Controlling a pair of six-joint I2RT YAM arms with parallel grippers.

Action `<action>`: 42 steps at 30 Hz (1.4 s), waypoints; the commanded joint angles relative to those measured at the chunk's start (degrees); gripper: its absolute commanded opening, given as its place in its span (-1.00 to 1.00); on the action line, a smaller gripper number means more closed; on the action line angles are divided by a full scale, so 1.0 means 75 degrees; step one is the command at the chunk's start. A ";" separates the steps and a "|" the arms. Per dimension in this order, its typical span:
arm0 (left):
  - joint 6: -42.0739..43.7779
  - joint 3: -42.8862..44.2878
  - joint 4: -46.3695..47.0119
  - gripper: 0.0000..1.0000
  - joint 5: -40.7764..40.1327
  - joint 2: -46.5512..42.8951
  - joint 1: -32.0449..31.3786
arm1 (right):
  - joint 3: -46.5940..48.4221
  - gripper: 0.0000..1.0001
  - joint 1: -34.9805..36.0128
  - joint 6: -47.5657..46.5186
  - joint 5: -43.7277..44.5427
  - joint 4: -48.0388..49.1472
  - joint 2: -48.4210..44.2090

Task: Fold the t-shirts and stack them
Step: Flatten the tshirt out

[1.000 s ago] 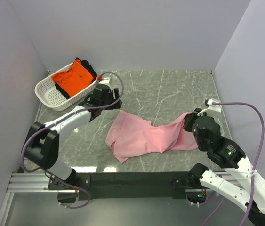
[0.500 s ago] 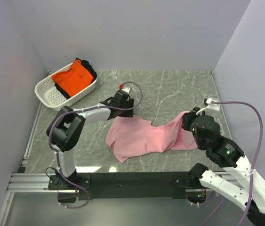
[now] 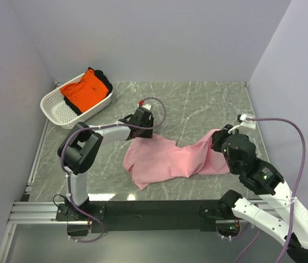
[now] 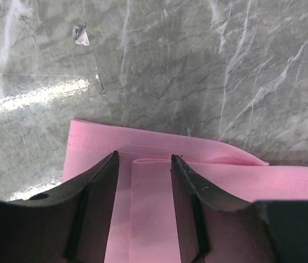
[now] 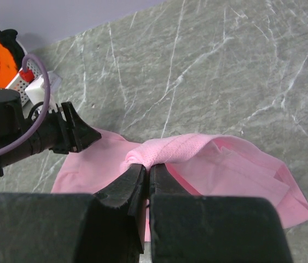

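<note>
No legible text, labels, brands, numbers or signs anywhere, pink t-shirt [image 3: 159, 160] plain, unprinted

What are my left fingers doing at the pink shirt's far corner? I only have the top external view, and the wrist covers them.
Observer: In the left wrist view the left gripper is open, its fingers straddling a folded strip of the pink t-shirt near its edge.
Operator: Is cloth between them?
Observer: Yes, pink fabric lies flat in the gap; the jaws are not closed on it.
Operator: And the right side?
Observer: The right wrist view shows the right gripper shut on a bunched ridge of the shirt.
</note>
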 commanded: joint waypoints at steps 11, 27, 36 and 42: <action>0.0047 0.0029 0.0103 -0.16 -0.0036 0.0091 -0.0174 | -0.0091 -1.00 -0.0163 -0.0005 -0.0003 0.0395 -0.0005; 0.0118 -0.0053 -0.0084 -0.70 -0.0352 0.0161 -0.0233 | -0.0196 -1.00 -0.0304 -0.0087 -0.0085 0.0465 -0.0029; 0.0083 -0.0462 0.0045 -0.99 -0.1392 -0.1711 -0.0209 | -0.0290 -1.00 -0.1133 -0.0566 -0.0623 0.0898 0.0310; 0.0200 -0.0756 -0.0318 -0.99 -0.2027 -0.4148 0.0189 | 0.0095 -1.00 -0.2201 -0.1106 -0.1514 0.1308 0.0779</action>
